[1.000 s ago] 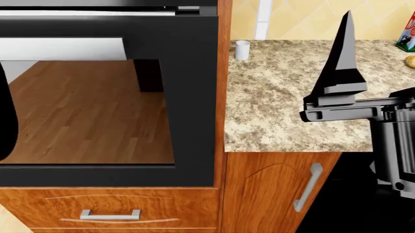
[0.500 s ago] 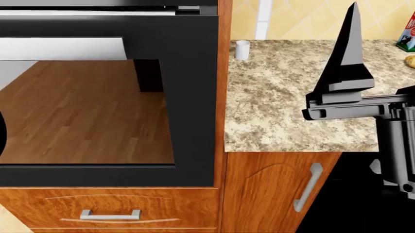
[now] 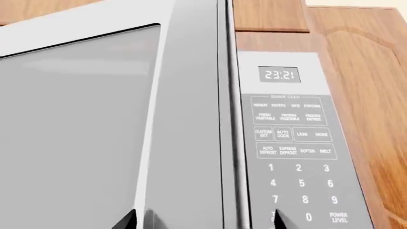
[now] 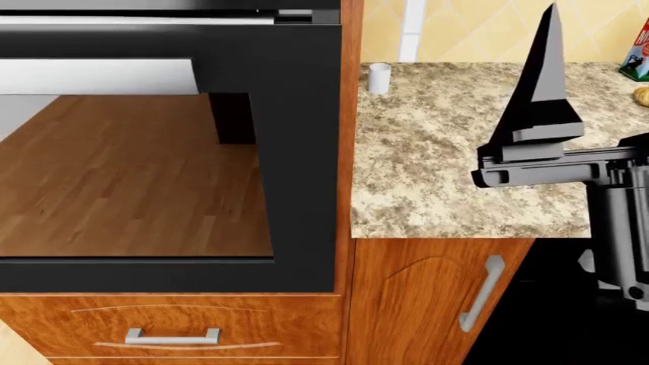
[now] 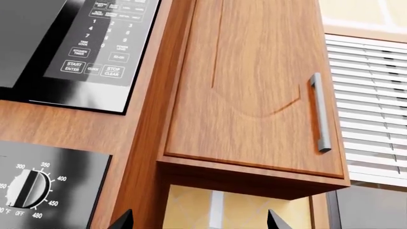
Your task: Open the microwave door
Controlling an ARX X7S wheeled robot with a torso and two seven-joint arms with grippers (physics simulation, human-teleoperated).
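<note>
The left wrist view is filled by the microwave. Its door (image 3: 95,124) has a grey window and lies flush with the keypad panel (image 3: 299,157). A slim vertical silver handle (image 3: 233,143) runs along the door's edge. My left gripper (image 3: 203,220) is open and close in front of the door. The handle stands between its two dark fingertips, nearer the one by the keypad (image 3: 278,218). My right gripper (image 5: 198,220) is open and empty, raised over the counter, and points up toward the wood wall cabinet beside the microwave. The head view does not reach the microwave.
Below the microwave is a black oven with a glass door (image 4: 294,152) and a temperature dial (image 5: 28,188). A drawer (image 4: 172,334) sits under it. A granite counter (image 4: 436,152) holds a white cup (image 4: 378,77). A wood wall cabinet (image 5: 254,95) hangs beside the microwave.
The dark shape of my left arm has left the head view at its left edge. My right gripper has shifted slightly to the right and up, then held still.
</note>
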